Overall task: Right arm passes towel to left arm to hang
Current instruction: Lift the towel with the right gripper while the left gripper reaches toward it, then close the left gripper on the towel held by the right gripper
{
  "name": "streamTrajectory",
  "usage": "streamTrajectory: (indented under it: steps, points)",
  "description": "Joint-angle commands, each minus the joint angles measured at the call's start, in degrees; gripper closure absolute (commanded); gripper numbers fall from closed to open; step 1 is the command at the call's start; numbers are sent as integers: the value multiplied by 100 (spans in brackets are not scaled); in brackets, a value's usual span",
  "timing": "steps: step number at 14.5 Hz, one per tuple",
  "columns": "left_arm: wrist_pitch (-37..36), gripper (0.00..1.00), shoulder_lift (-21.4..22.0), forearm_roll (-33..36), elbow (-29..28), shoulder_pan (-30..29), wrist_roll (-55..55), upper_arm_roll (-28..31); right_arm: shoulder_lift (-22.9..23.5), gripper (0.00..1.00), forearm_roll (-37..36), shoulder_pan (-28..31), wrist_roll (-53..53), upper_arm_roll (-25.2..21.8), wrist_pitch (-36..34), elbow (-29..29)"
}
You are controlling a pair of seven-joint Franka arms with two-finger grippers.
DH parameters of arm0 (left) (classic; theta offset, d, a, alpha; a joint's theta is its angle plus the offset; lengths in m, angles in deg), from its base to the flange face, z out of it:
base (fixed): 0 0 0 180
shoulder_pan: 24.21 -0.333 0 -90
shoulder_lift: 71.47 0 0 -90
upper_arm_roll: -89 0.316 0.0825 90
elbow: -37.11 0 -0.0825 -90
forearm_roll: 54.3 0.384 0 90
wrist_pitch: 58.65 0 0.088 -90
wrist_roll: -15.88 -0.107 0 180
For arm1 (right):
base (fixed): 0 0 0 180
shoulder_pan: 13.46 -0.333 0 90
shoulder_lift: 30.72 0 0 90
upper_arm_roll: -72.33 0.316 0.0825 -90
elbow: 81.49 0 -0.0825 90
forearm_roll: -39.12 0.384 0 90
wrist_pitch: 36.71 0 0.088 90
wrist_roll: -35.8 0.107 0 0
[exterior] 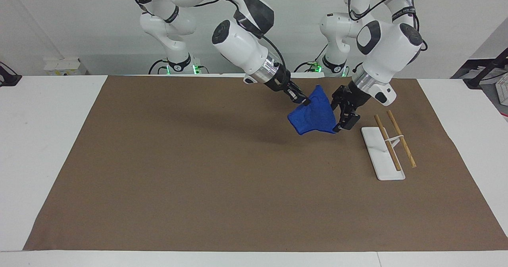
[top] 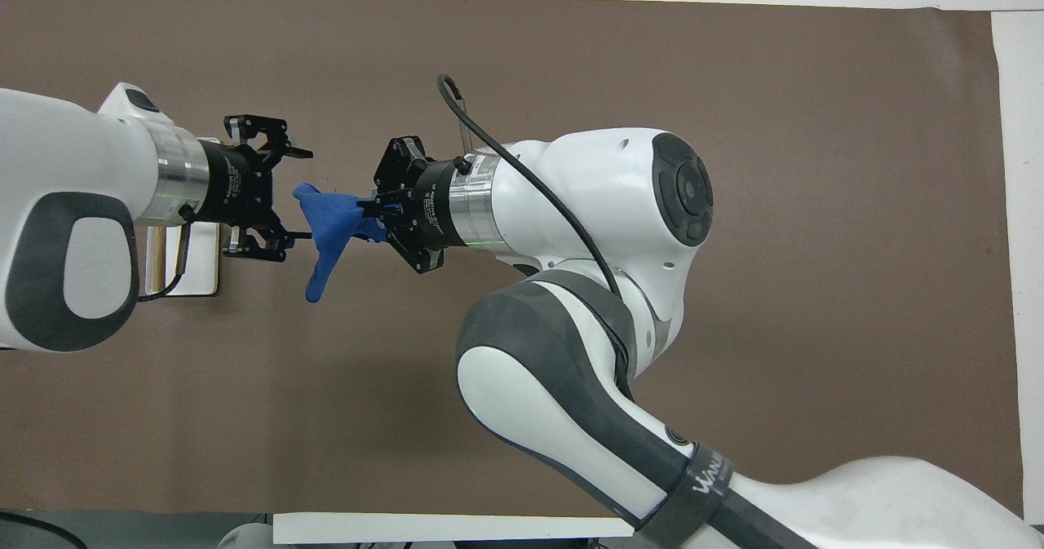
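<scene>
The right arm's gripper (exterior: 304, 100) is shut on one corner of the bright blue towel (exterior: 313, 117) and holds it in the air over the brown mat, near the rack. The towel hangs down from that grip. In the overhead view the right gripper (top: 369, 209) and the towel (top: 328, 224) show the same hold. The left arm's gripper (exterior: 337, 116) is open at the towel's other edge. In the overhead view the left gripper (top: 295, 197) has its two fingers spread on either side of the towel's end, apart from the cloth.
A white base with two wooden bars, the rack (exterior: 384, 156), stands on the mat toward the left arm's end; the left arm partly covers the rack in the overhead view (top: 202, 270). The brown mat (exterior: 198, 171) covers most of the white table.
</scene>
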Motion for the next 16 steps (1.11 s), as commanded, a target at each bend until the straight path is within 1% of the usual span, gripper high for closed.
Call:
streamTrajectory:
  steps: [1, 2, 4, 5, 7, 8, 9, 10, 14, 16]
  points:
    - [210, 9, -110, -92, -79, 89, 64, 34, 64, 100, 57, 54, 7, 99, 33, -44]
    - [211, 20, -111, -92, -79, 89, 56, 34, 64, 100, 57, 62, -2, 99, 33, -44]
    - [158, 46, -111, -92, -70, 89, 47, 34, 64, 100, 48, 62, -11, 99, 33, -44]
    - [149, 57, -111, -84, -70, 89, 38, 34, 64, 100, 48, 62, -11, 99, 33, -44]
    - [141, 84, -102, -84, -70, 159, -23, 34, 64, 100, 48, 62, -19, 99, 24, -44]
    - [149, 93, -111, -83, -70, 159, -32, 34, 64, 100, 39, 62, -19, 99, 15, -44]
    - [149, 97, -111, -83, -70, 159, -59, 34, 55, 100, 31, 62, -19, 99, 15, -44]
    - [167, 98, -102, -83, -70, 159, -94, 34, 55, 100, 31, 62, -19, 99, 6, -44]
    - [202, 99, -111, -83, -61, 159, -190, 43, 55, 100, 13, 62, -28, 91, -3, -44]
    - [333, 99, -154, -83, -17, 150, -217, 43, 55, 100, 13, 62, -37, 91, -3, -44]
